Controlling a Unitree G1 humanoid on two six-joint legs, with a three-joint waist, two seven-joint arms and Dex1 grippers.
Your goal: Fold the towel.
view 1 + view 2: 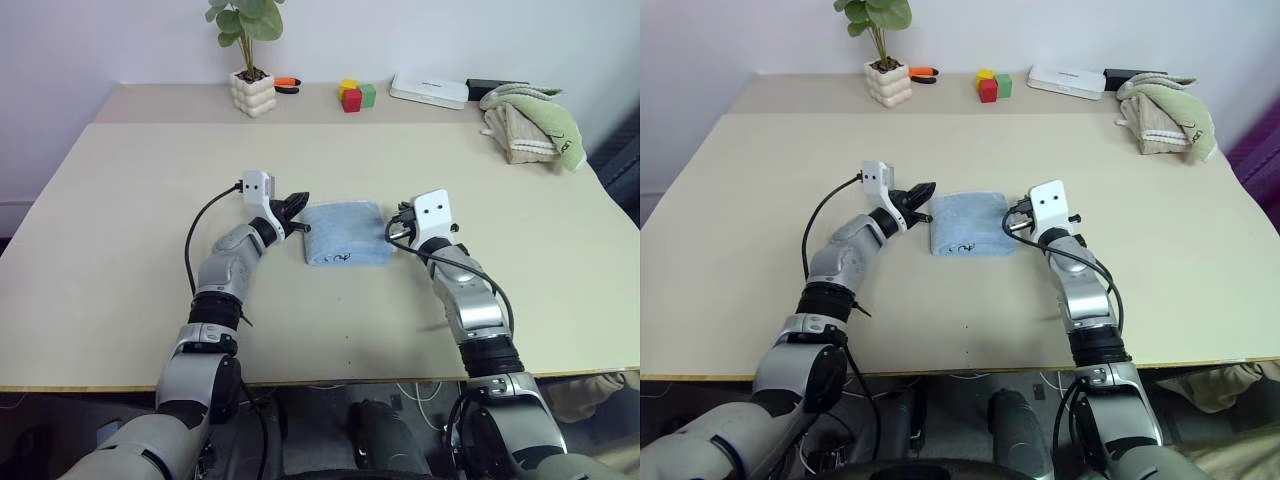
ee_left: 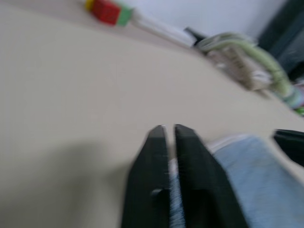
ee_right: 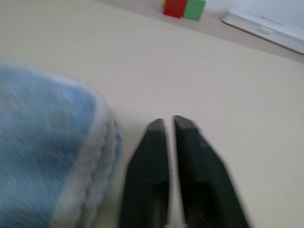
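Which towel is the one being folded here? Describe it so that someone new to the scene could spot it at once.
Start at the large beige table. Near its middle, between the robot's two arms, lies the towel, folded into a compact light blue rectangle with a small dark print on its near edge. The other towels, light green and beige, sit heaped at the far right corner.

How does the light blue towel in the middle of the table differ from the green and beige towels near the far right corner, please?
The light blue towel lies folded into a flat, neat rectangle; the green and beige towels sit in a loose, rumpled heap. The blue one is a single piece lying between the two arms; the others are piled together, the green draped over the beige, out at the table's far right edge. All look like soft cloth and rest on the same tabletop.
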